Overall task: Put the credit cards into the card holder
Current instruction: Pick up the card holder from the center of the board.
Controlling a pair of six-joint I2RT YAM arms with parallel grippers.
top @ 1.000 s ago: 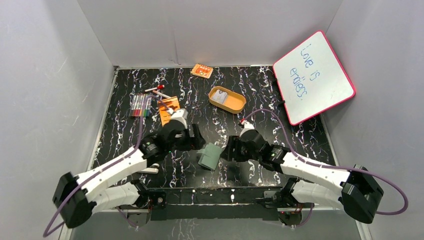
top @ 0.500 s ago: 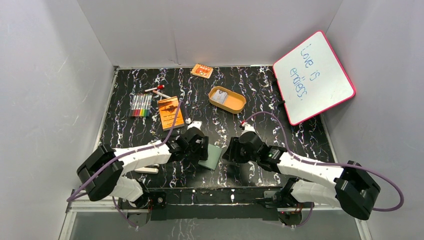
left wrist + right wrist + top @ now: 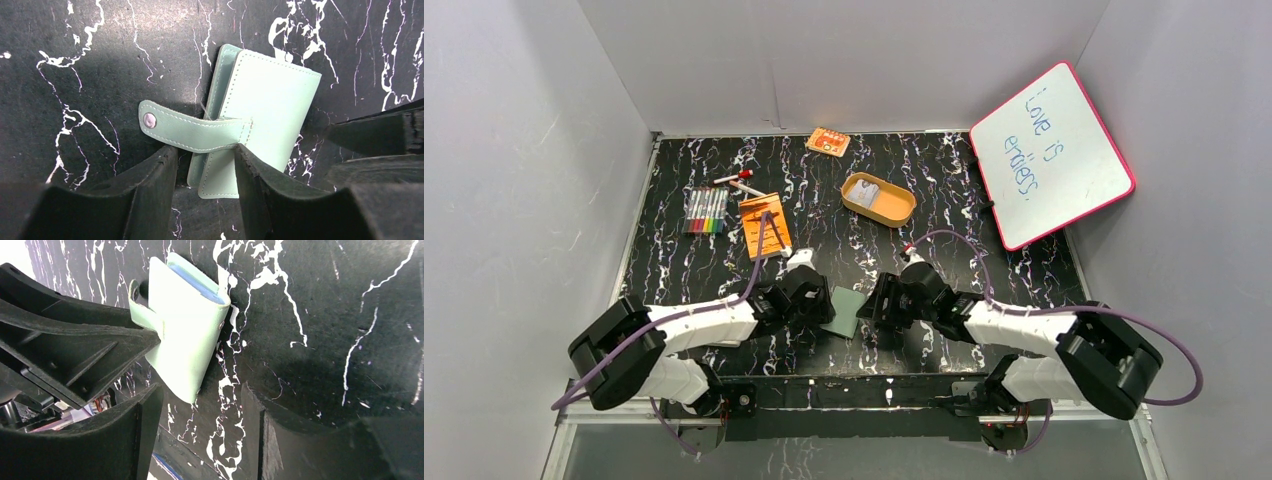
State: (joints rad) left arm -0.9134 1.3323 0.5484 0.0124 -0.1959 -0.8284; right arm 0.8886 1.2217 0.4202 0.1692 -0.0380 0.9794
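Black white-veined tabletop (image 3: pixel 944 190), grey walls (image 3: pixel 824 60), pink-framed whiteboard (image 3: pixel 1051 155), green card holder (image 3: pixel 845 312)

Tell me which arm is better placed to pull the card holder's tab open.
Left, probably. The left gripper straddles the snap tab of the card holder; the right gripper faces the side away from the tab.
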